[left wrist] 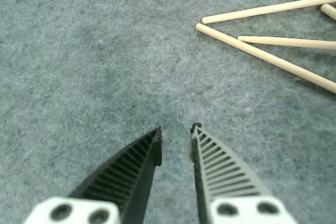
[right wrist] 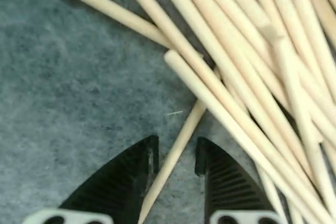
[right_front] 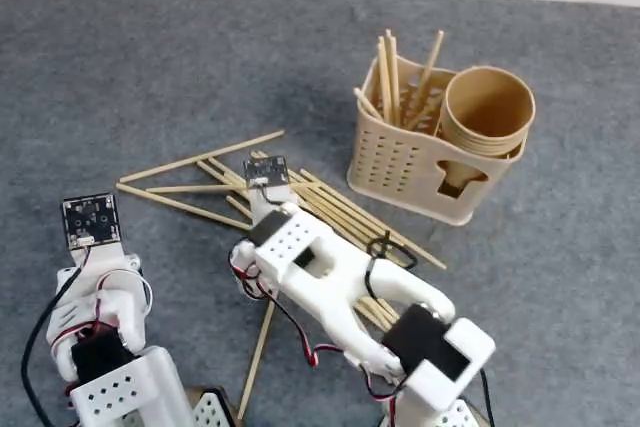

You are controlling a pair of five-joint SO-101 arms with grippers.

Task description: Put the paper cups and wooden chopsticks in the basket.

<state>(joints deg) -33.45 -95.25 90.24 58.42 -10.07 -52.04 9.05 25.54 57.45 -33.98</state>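
Observation:
A beige perforated basket [right_front: 400, 162] stands at the back right, with stacked paper cups [right_front: 487, 112] and several upright chopsticks [right_front: 390, 77] inside. A loose pile of wooden chopsticks [right_front: 330, 207] lies on the grey carpet in the middle. My right arm [right_front: 300, 247] stretches over this pile. In the right wrist view my right gripper [right wrist: 177, 153] is open, low over the carpet, with one thin chopstick [right wrist: 181, 140] lying between its fingers and the pile [right wrist: 252, 77] just beyond. My left gripper [left wrist: 176, 128] is open over bare carpet, holding nothing, with chopstick ends [left wrist: 247, 40] ahead of it.
One stray chopstick [right_front: 255, 352] lies near the front edge between the two arms. The left arm [right_front: 100, 287] sits at the front left. Grey carpet [right_front: 150, 77] covers the whole surface, with bare room at the back left and far right.

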